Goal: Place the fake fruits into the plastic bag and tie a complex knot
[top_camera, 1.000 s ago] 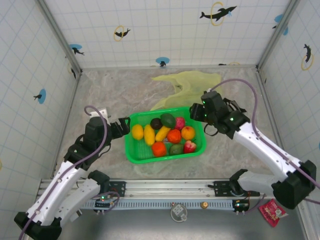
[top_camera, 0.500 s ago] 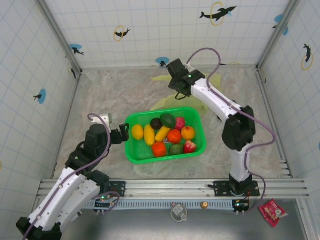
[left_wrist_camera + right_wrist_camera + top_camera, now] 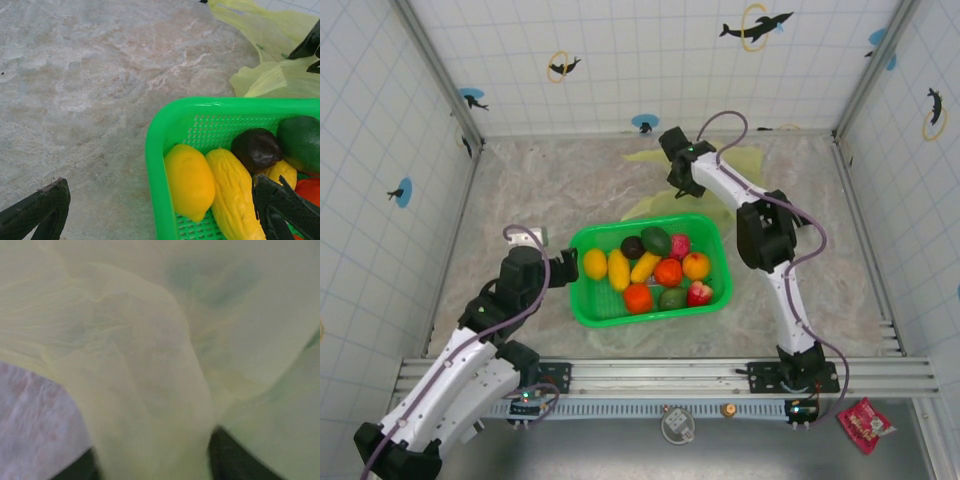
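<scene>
The green mesh basket (image 3: 582, 305) sits in the middle of the top view on the marbled tabletop (image 3: 520, 180), and all the fake fruits (image 3: 660, 270) lie inside it. Among them are a lemon (image 3: 595, 263) at the left end, a long yellow fruit (image 3: 618, 269) touching it, a dark brown fruit (image 3: 633, 247) and a green avocado (image 3: 656, 240) along the upper wall, and an orange (image 3: 696, 265) toward the right.

The plastic bag (image 3: 730, 160) lies flat and empty on the table above the basket, in the upper centre of the frame. One lobe reaches down to the basket's upper rim.

The left gripper (image 3: 568, 268) hangs just beside the basket's left rim. In the left wrist view, the left gripper (image 3: 160, 185) has its fingers (image 3: 37, 212) spread wide at the two lower corners, holding nothing. The basket's corner (image 3: 155, 150), the lemon (image 3: 189, 180) and the long yellow fruit (image 3: 235, 197) lie between them.

The right arm stretches far up the frame, and the right gripper (image 3: 681, 183) is down on the bag's left part. In the right wrist view, blurred pale film (image 3: 150, 365) rises as a bunched fold between the dark fingers (image 3: 232, 457) of the right gripper (image 3: 152, 460) at the bottom edge. I cannot tell whether they are pinching the fold or only straddling it.
</scene>
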